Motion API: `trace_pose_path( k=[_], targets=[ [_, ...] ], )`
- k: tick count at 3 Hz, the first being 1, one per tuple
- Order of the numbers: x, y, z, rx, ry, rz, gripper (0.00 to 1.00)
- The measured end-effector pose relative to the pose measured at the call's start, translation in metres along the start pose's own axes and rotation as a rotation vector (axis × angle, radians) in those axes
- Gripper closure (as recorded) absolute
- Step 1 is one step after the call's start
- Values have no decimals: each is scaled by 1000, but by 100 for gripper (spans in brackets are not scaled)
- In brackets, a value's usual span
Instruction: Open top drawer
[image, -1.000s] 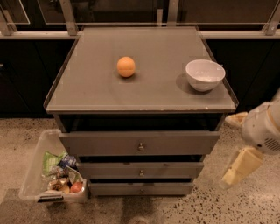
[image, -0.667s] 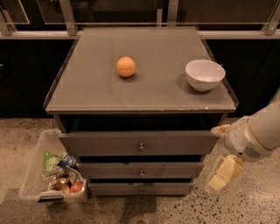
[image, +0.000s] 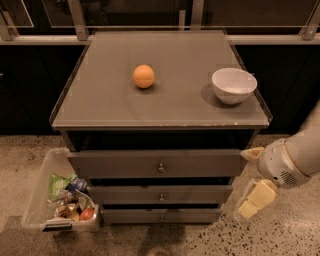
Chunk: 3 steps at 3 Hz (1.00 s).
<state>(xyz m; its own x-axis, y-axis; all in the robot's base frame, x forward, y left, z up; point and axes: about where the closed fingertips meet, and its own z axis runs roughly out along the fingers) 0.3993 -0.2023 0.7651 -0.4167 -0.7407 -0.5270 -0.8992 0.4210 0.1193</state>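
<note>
- Leftward and lower than a second ago, the cream two-finger tool (image: 246, 181) on its white arm now sits just beside the right end of the drawer fronts; its fingers stand apart, one above the other, gripping nothing.
- Widest grey top drawer (image: 125, 164), with its small round metal knob (image: 160, 168) at centre, lies directly under the grey tabletop (image: 175, 107), above two narrower grey drawers.
- White round ceramic bowl (image: 233, 85) stands on the tabletop's right side; a round orange fruit (image: 143, 76) lies well apart to its left.
- Clear plastic bin (image: 37, 197) on the speckled floor, left of the drawers, holds crumpled snack packets, one green bag (image: 60, 183) and a red round item (image: 86, 214).
</note>
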Motion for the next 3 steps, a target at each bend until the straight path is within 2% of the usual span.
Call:
trace_pose_path(
  k=[1,2,3],
  targets=[
    [1,-24,27,-19,-102,-3,0],
    [-7,-49,49,-1,-204,-42,0],
    [-30,-76,61,42,-280,-112,0]
  ],
)
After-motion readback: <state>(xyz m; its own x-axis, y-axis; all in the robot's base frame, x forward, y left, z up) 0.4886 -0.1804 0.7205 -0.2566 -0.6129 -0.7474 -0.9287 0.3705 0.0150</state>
